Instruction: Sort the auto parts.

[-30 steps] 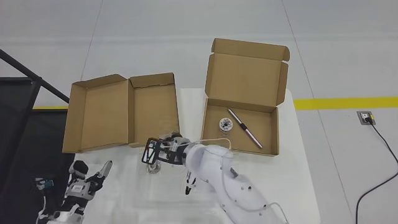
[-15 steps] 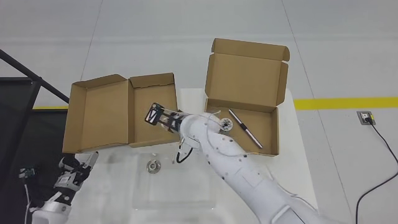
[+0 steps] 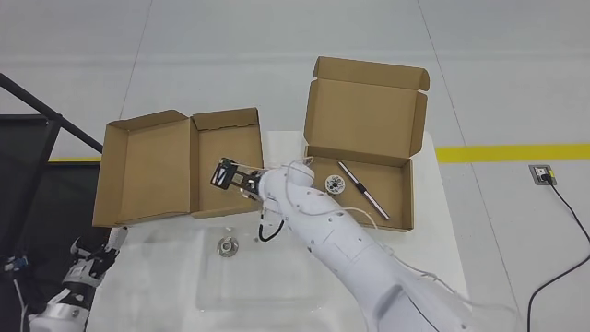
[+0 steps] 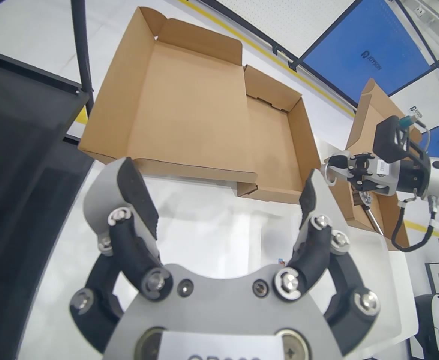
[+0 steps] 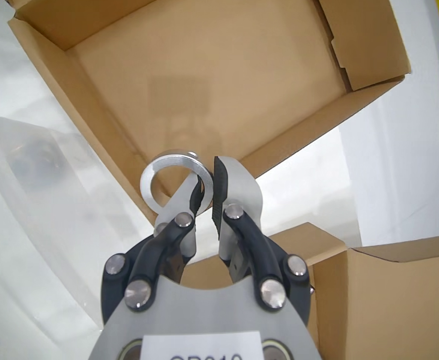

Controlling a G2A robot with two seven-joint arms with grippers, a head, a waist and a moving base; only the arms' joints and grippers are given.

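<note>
**Item:** flat silver metal ring (image 5: 174, 179). It is pinched by its wall in the right gripper (image 5: 206, 185), with one finger through the hole and the other pad against the outside. It hangs over the tray of the left-hand open brown cardboard box (image 5: 204, 57), close to the tray's near wall and clear of the bare floor.

**Sorted:** the right-hand open brown cardboard box (image 3: 355, 205) holds a small round metal part (image 3: 335, 183). Beside it lies a thin dark-and-silver rod (image 3: 362, 189), set diagonally.

**Outstanding:** a loose round metal part (image 3: 225, 245) lies on a clear plastic sheet (image 3: 277, 277) on the white table (image 3: 433, 258), in front of the left-hand box. By judgement the task is about half done. The ring awaits release and the loose part awaits pickup.

**Arms:** the right arm stretches across the table from the near side. Its wrist is roughly level and its gripper (image 3: 230, 175) is above the left-hand tray. The left gripper (image 4: 219, 185) sits off the table's near left corner, jaws spread wide and holding nothing, facing the left-hand box (image 4: 197, 114).
</note>
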